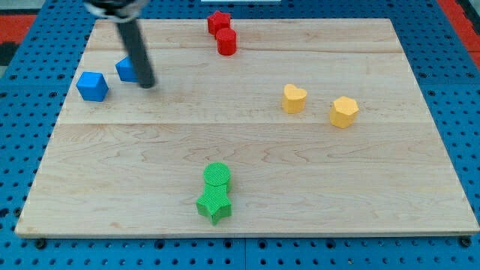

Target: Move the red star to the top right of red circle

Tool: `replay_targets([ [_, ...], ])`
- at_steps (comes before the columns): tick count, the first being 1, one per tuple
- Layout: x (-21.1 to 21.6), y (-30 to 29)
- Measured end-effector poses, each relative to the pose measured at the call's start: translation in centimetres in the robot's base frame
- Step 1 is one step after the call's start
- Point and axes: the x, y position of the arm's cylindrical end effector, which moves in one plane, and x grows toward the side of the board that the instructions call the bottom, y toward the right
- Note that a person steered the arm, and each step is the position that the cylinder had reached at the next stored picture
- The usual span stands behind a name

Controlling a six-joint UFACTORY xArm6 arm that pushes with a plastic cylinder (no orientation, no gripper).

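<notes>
The red star lies at the view's top edge of the board, touching the red circle, which sits just below and slightly right of it. My tip rests on the board far to the left of both red blocks. It stands just right of a small blue block that the rod partly hides.
A blue cube lies at the view's left. A yellow heart and a yellow hexagon-like block lie at the right. A green circle touches a green star near the bottom. The wooden board lies on a blue pegboard.
</notes>
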Motion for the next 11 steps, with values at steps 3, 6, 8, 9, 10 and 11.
replay_targets([
  [3, -14.9, -1.4],
  [6, -16.6, 4.6],
  [8, -13.8, 10.2],
  [9, -15.5, 6.6],
  [10, -16.5, 10.9],
  [11, -16.2, 20.6],
])
